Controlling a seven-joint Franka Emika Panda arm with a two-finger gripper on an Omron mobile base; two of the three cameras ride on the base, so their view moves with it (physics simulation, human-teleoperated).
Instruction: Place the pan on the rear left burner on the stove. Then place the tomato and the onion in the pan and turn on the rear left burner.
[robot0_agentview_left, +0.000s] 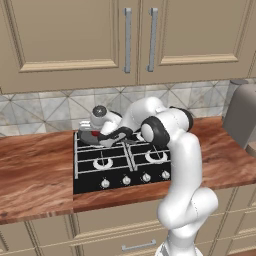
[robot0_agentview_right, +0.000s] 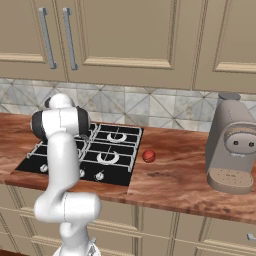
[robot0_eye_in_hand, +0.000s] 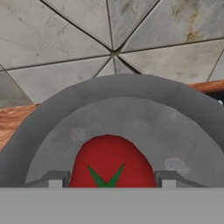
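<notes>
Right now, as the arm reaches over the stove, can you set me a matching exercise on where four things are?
Things:
1. tomato
2. pan
3. onion
4. coffee machine

Places:
A. on the rear left burner
B. between the pincer's fingertips, over the pan
C. at the counter's far right
D. on the counter just right of the stove

Pairs: 1-B, 2-A, 3-D, 4-C
</notes>
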